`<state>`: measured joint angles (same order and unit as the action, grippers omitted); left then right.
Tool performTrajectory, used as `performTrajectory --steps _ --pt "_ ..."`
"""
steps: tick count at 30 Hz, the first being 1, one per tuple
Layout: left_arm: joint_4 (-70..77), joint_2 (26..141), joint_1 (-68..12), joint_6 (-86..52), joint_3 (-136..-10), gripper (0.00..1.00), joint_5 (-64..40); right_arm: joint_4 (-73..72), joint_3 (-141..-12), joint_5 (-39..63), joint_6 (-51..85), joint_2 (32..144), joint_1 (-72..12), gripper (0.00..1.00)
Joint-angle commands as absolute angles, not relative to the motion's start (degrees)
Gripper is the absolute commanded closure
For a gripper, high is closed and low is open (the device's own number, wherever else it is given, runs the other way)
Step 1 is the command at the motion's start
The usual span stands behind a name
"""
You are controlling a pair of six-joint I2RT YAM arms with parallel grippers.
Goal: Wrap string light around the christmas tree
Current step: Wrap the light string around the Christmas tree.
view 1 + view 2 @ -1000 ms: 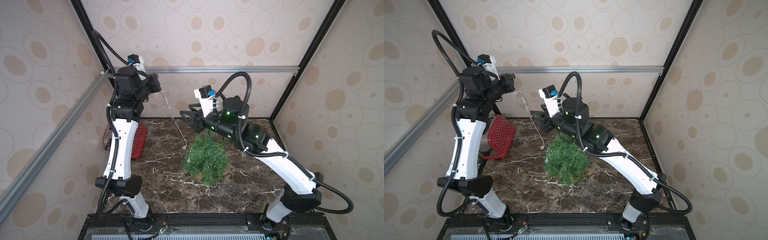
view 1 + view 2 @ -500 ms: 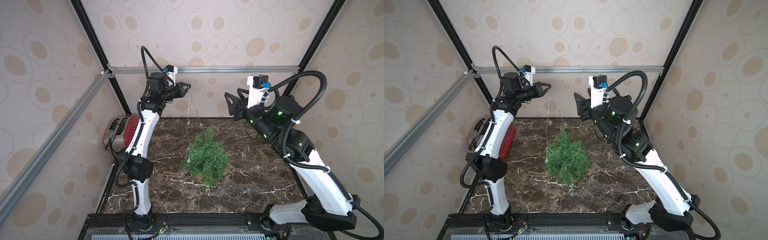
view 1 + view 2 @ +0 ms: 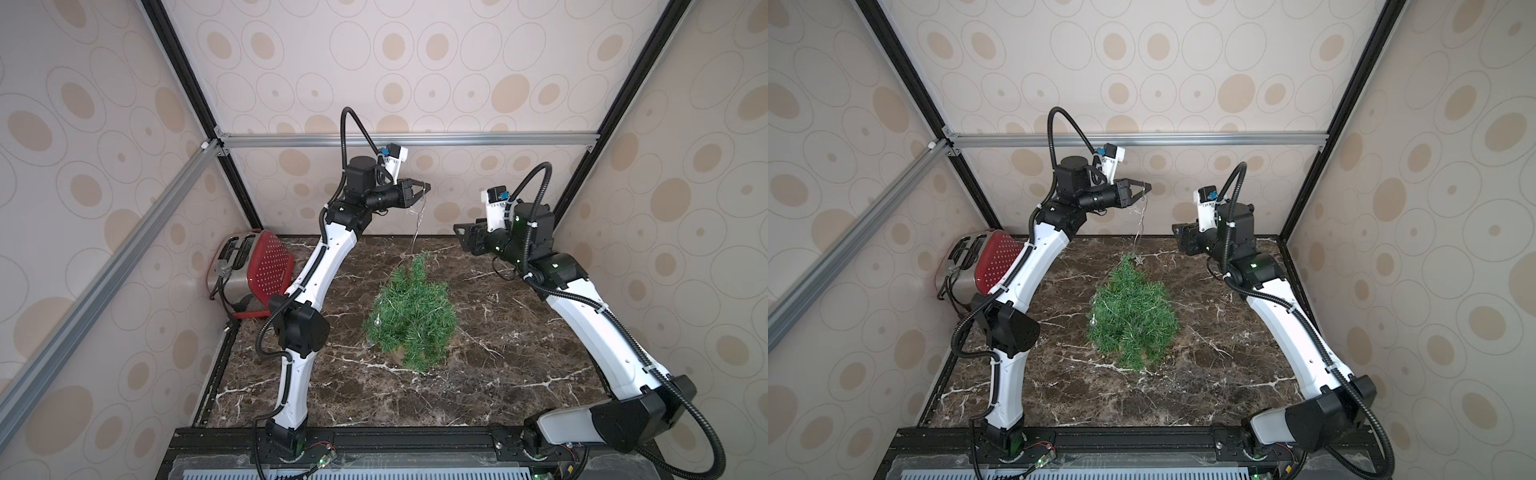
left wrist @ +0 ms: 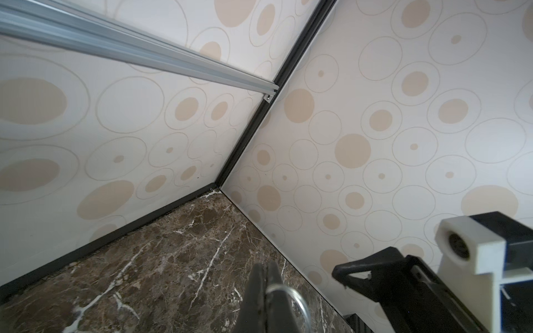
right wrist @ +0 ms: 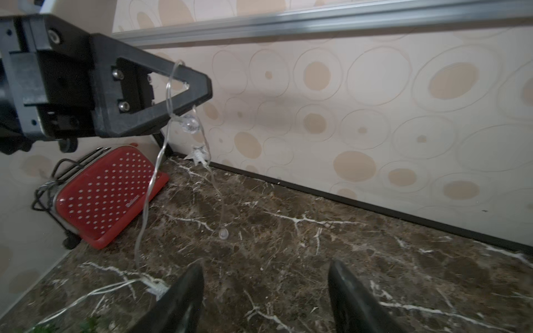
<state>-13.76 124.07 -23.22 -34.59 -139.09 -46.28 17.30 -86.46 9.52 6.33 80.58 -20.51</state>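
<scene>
Two arms reach over the marble bench (image 3: pixel 519 332) in both top views. The left fingers (image 3: pixel 415 192) are raised near the back wall, pressed together on the string light (image 3: pixel 418 224). Its thin wire hangs from them down to the tip of the tree (image 3: pixel 411 316). The tree stands upright mid-bench, with more wire lying among its branches. The right fingers (image 3: pixel 461 228) hover near the hanging wire, apart from it and pointing toward it. A red toaster (image 3: pixel 253 274) sits tilted in the back left corner, well apart from the tree. Whether its slots hold anything cannot be told.

In a top view, a small star on the string light (image 3: pixel 1138 259) dangles just beside the top of the tree (image 3: pixel 1133 320), and a clear bulb shows on the tree's left side.

In the left wrist view the left fingers (image 4: pixel 265 299) are clenched flat against each other, and a loop of string light (image 4: pixel 301 299) comes out at their side. The right fingers (image 4: pixel 375 271) show beyond, black, with a white mount behind.

In the right wrist view the right fingers (image 5: pixel 184 297) stand released and wide apart, with the bench (image 5: pixel 317 230) showing between them. Ahead, the left fingers (image 5: pixel 173 95) clamp the string light (image 5: pixel 190 124). The wire crosses them, carries a bulb just below, and falls in two strands. One strand ends in a bulb above the bench. The other runs down toward the tree (image 5: pixel 89 324) needles at the frame edge. The toaster (image 5: pixel 109 193) lies behind.
</scene>
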Motion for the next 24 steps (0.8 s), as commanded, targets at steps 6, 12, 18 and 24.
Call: performTrajectory --steps 6,12,18,24 --pt "-9.5 123.4 -23.8 -38.0 -140.6 1.00 -51.8 8.5 -85.0 21.0 8.0 85.9 -20.3 0.25" --pt "-9.6 121.5 -24.7 -37.7 -138.6 1.00 -53.0 4.0 -82.8 21.6 9.3 88.7 -20.2 0.23" --pt "-9.1 121.5 -25.5 -39.3 -139.5 1.00 -55.3 -0.2 -84.0 20.9 9.1 93.7 -20.0 0.23" --pt "-8.5 120.6 -25.7 -40.5 -139.6 1.00 -56.6 -6.0 -84.8 22.4 11.3 98.2 -19.9 0.24"
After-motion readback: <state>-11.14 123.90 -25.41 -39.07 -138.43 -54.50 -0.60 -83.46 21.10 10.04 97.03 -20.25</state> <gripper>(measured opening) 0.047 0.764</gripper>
